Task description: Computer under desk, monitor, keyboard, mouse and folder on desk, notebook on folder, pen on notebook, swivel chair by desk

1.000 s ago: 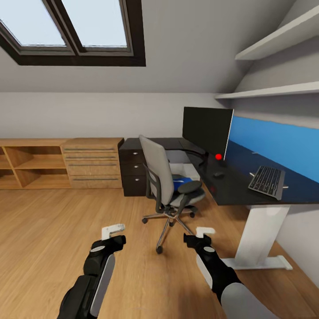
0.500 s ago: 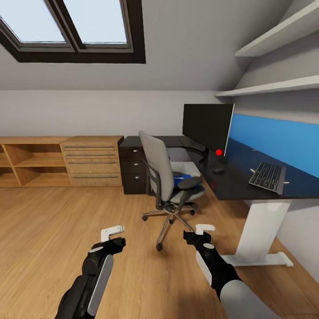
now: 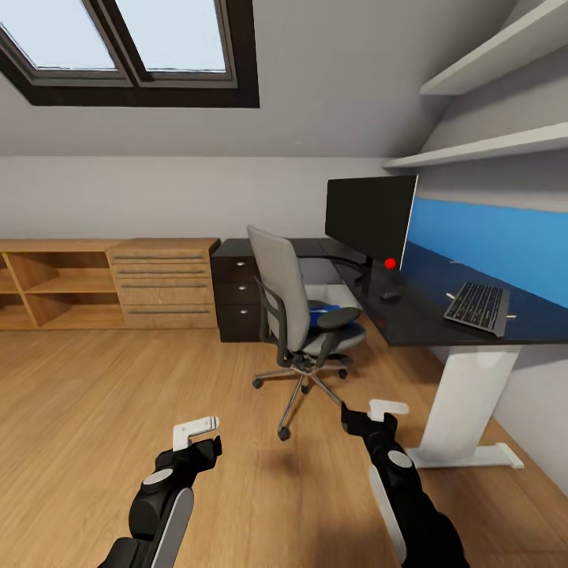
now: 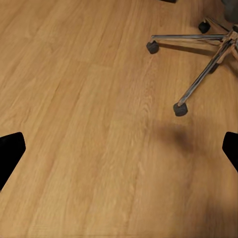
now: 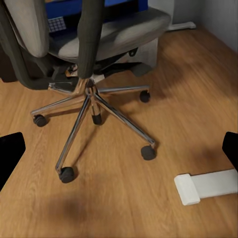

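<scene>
Two tools, left tool (image 3: 196, 432) and right tool (image 3: 382, 410), hang released and empty over the wood floor. Step in hand: approach to the swivel chair (image 3: 304, 315), which carries the blue folder (image 3: 324, 315) on its seat, just off the desk's (image 3: 418, 319) front edge. Keyboard (image 3: 477, 306), mouse (image 3: 390, 296) and monitor (image 3: 371, 213) sit on the desk. Next move calls for reaching the seat. Since a second ago the view has shifted; the arms sit further apart.

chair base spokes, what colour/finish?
Shiny chrome silver, ending in black castors. The swivel chair base shows best in the right wrist view.
</scene>
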You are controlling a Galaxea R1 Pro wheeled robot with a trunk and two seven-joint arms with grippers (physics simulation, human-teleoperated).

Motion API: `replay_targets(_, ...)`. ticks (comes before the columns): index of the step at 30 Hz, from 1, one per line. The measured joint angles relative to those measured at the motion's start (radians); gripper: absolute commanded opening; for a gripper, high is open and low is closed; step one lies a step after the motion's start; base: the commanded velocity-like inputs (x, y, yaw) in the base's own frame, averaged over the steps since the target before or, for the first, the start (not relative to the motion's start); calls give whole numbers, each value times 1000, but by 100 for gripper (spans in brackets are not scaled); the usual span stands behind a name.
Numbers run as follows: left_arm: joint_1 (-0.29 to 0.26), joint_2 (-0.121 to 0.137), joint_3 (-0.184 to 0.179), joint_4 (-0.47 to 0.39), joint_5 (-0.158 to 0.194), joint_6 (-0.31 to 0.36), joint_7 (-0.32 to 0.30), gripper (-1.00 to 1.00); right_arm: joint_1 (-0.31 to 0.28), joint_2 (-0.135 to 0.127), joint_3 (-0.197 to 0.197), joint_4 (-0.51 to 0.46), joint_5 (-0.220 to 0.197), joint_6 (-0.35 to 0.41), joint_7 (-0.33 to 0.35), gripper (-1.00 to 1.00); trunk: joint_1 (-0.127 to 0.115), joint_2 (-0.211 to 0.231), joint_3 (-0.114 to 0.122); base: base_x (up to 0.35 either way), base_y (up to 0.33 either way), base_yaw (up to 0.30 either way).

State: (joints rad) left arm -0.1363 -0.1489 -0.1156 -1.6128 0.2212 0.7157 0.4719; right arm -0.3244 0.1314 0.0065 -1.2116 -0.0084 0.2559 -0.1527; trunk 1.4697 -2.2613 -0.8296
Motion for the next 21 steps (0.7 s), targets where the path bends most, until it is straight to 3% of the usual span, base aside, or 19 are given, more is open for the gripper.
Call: replay_targets(21,0,1,0,-2,-1,0,0,100,9,1,3,-11,-1,-3,3,100,81,-147,-66,0,0,0)
